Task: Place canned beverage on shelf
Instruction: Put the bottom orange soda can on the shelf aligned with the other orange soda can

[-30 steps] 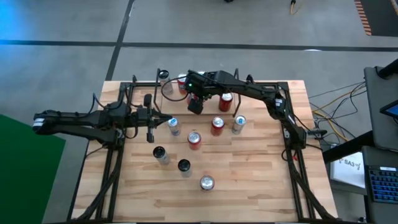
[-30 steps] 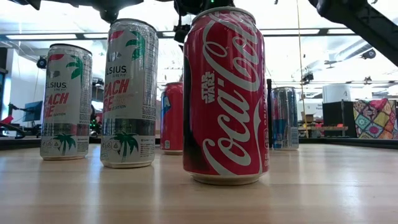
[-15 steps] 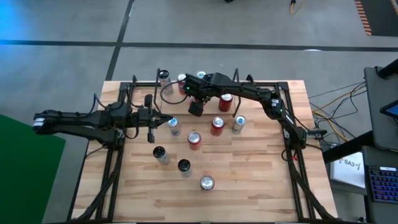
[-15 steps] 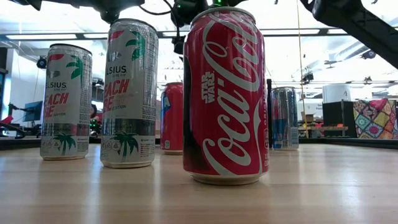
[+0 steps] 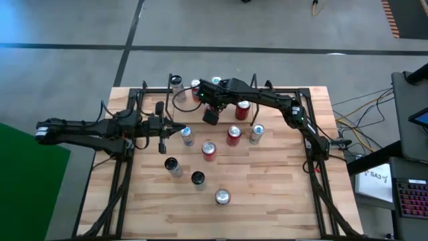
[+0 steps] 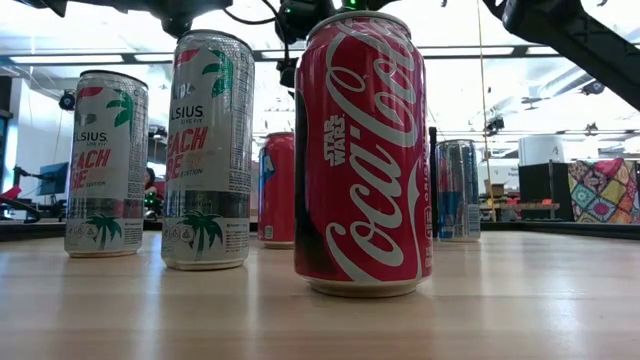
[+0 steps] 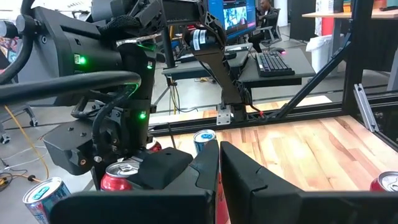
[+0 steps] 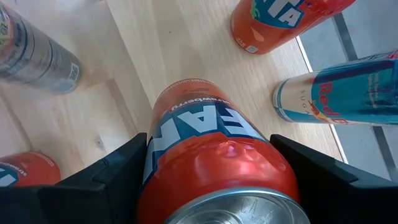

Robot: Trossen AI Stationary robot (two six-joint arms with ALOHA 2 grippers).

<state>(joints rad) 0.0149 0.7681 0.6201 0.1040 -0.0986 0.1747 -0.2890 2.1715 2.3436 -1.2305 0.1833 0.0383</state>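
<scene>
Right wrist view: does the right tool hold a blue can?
No, the can between the right tool's fingers is orange with blue and white lettering.

Bright, even overhead light; ceiling panels (image 6: 560,70) blown out white in low view. Blue glare patch (image 5: 13,20) at far left of floor, high view. Soft short shadows beside cans on the table (image 5: 267,194). Near cola can (image 6: 362,150) looms, bulged by the lens; far room soft. Orange can (image 8: 217,168) blurred closest to the right wrist camera
</scene>
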